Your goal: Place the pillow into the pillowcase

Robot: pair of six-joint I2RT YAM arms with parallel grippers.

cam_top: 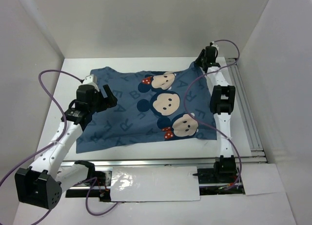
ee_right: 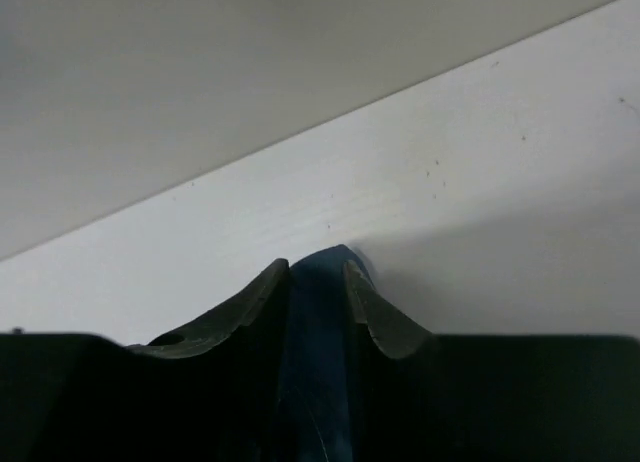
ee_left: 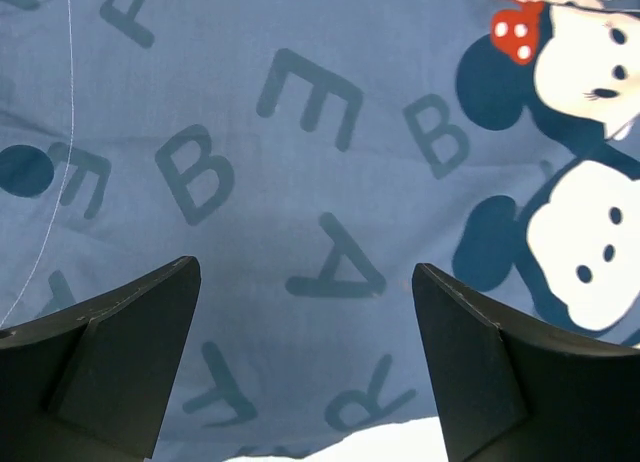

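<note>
The blue pillowcase with letters and mouse faces lies spread over the table, flat in the middle. No white pillow shows in any view. My right gripper is at the far right corner of the case, opening around a fold of blue fabric that fills the gap between its two fingers. My left gripper hovers over the case's left part with its jaws wide apart and nothing between them; below it the wrist view shows printed cloth and a strip of white table.
White walls close the table in at the back and both sides. A metal rail runs along the right side and another along the near edge. Purple cables loop off both arms.
</note>
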